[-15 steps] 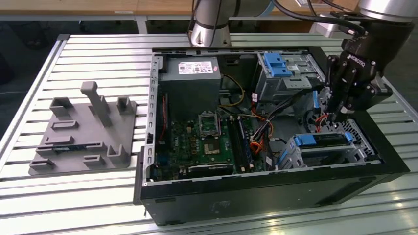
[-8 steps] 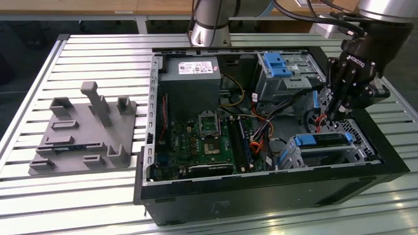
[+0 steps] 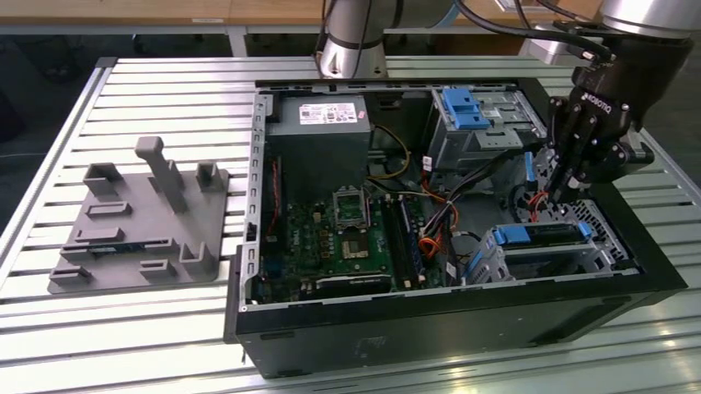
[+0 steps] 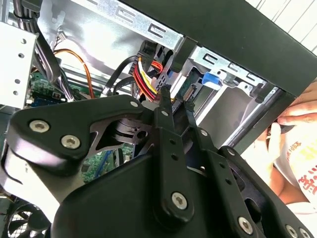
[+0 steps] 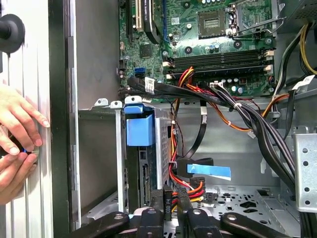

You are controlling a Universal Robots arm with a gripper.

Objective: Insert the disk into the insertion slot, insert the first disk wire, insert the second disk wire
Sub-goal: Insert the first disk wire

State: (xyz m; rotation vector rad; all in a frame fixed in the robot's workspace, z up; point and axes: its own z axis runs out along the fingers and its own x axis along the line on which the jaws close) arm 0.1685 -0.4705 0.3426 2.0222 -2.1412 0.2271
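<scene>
- Desk (image 3: 143,90): slatted metal surface. It carries everything listed below.
- Computer case (image 3: 438,316): black tower lying on its side with the side panel off, on the exterior view's right half of the desk.
- Robot arm (image 3: 353,33): its silver column rises behind the case. Its dark wrist reaches down into the case at the exterior view's right.
- Fixture (image 3: 121,246): grey plate with upright posts and pockets, lying on the desk just beside the case on the exterior view's left.
- Motherboard (image 3: 340,238): green board on the case floor.
- Taller bay (image 3: 487,131): metal, with a blue latch (image 3: 465,107), at the far corner of the case.
- Insertion slot (image 3: 575,258): perforated silver-grey bay at the near corner of the case, on the exterior view's right.
- Disk (image 3: 537,235): seated inside the insertion slot. Its blue carrier (image 5: 140,131) shows at the slot's open end.
- Gripper (image 5: 168,203): inside the case, just beside the slot's open end. The two dark fingers are closed on the small dark plug of the second disk wire.
- Second disk wire (image 5: 190,188): bundle of yellow, red and black strands that curves up from the held plug.
- A person's hands (image 5: 20,124): resting at the outer edge of the case wall, apart from the gripper.
</scene>
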